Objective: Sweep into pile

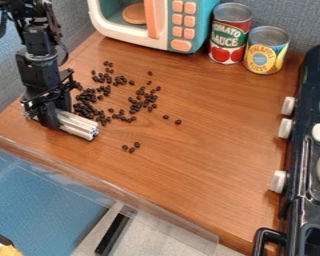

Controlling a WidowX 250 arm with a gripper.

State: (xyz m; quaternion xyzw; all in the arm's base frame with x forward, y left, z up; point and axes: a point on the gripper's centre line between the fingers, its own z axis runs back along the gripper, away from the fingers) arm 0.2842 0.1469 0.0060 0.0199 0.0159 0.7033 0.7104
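Beans (83, 108) lie loose on the table (209, 165), mostly up and right of the pincer (50, 116), which pinches a pale ribbed bar (78, 125) whose long side faces them, with 3 apart beyond its tip.

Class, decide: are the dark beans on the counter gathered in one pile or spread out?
Spread out: the dark beans lie in loose clusters, with several strays set apart.
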